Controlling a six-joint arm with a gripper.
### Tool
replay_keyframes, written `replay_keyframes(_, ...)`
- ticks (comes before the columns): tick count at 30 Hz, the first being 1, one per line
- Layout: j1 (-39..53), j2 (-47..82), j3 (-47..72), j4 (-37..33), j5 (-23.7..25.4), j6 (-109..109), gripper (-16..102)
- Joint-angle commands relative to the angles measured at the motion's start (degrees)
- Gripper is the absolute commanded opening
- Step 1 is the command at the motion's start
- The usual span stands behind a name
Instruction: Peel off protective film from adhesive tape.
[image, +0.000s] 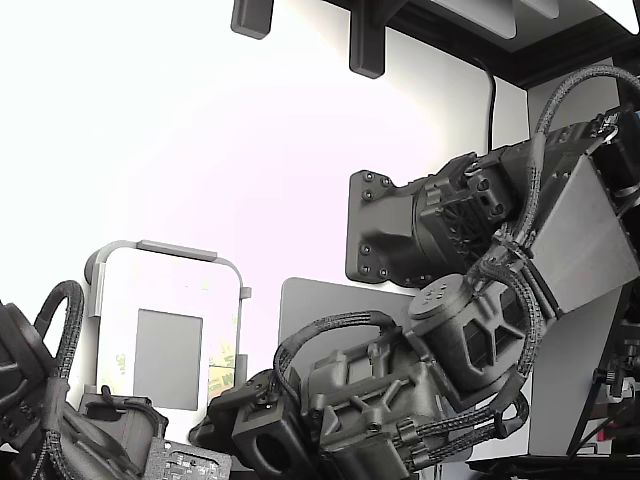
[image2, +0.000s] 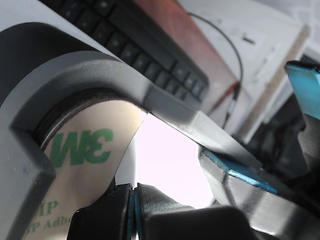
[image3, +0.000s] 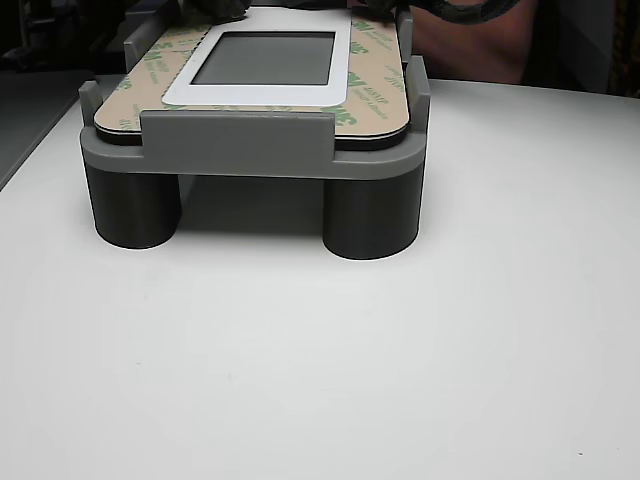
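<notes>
Sitting on a grey stand with round legs is a flat plate, and the stand rests on the white tabletop. On the plate lies the protective film, a pale yellow liner with green letters, running along the edges around a white frame. Inside that frame is a plain grey patch. The adhesive tape itself cannot be seen; it would be under the liner.

In the exterior view the same stand shows at the lower left with the grey patch in its middle, and a bit of the film peeks out at the edge nearest the dark arm. That arm reaches down to this edge. The upper part of the same arm hangs higher up at the exterior view's right, and part of another dark arm fills the lower left corner.

The wrist view is very close. The film with its big green logo curves under the grey rim of the stand. The end effector sits right at the edge of the film. Its two dark fingers are pressed together with only a thin blue line between them. A small pale corner of the film comes down right to where they meet, but I cannot tell for sure if they pinch it. A keyboard lies behind, and another grey part with blue padding is just beside the end effector
</notes>
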Motion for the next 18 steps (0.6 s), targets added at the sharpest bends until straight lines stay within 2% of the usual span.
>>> replay_keyframes(1, 0.0, 0.7, -2.0, -0.4, -0.4, 0.0, -10)
replay_keyframes(18, 1.0, -0.4, -3.5, 0.4, 0.4, 0.5, -10)
